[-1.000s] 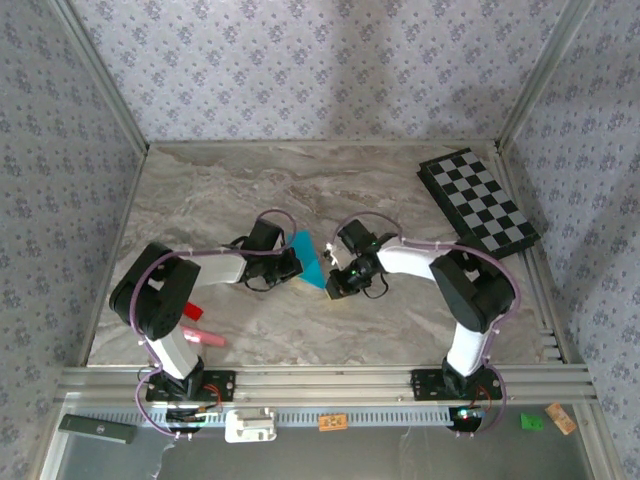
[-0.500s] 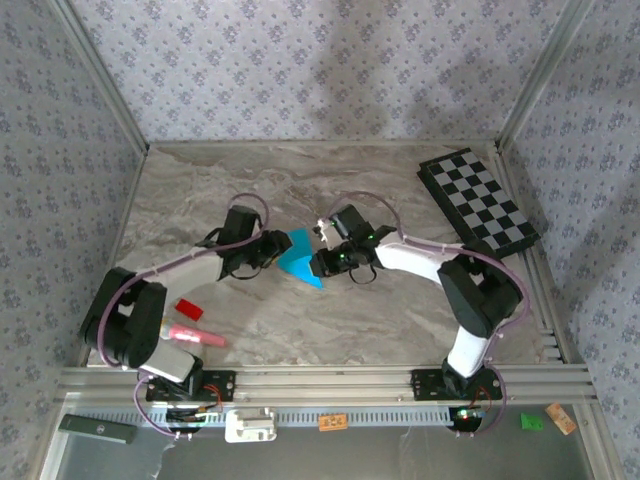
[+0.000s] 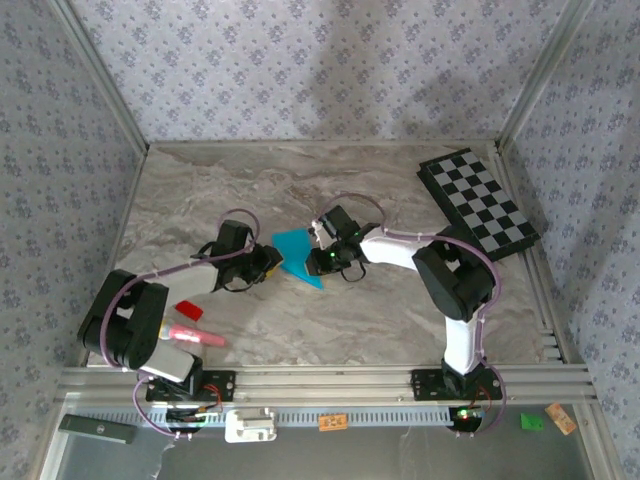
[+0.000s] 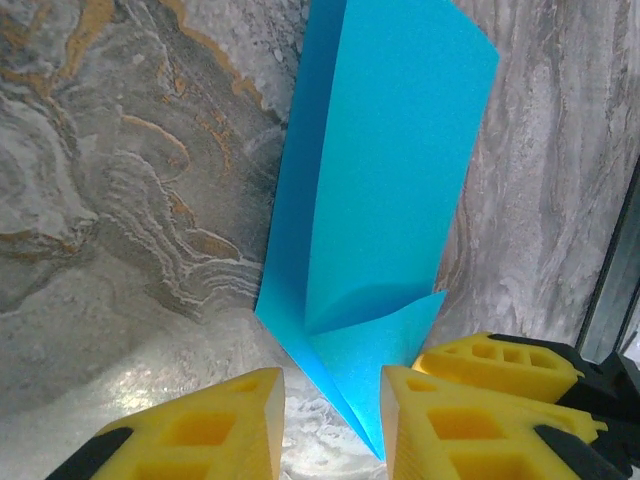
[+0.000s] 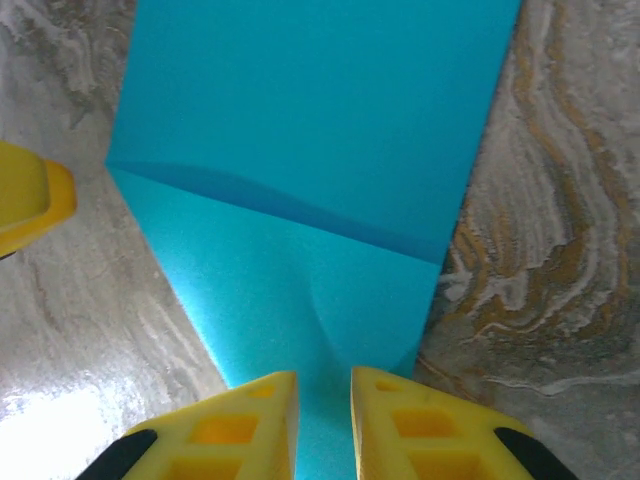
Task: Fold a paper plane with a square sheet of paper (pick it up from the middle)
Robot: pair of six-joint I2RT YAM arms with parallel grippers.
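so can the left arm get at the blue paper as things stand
Probably yes: the left gripper sits right at the folded cyan paper, its jaws apart near the paper's left edge, and nothing lies between them.

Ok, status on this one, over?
Left gripper open, cyan sheet beyond its jaws. Right gripper astride its edge, grip unclear. Sheet partly folded. Checkered board well aside.

No legible text, labels or numbers
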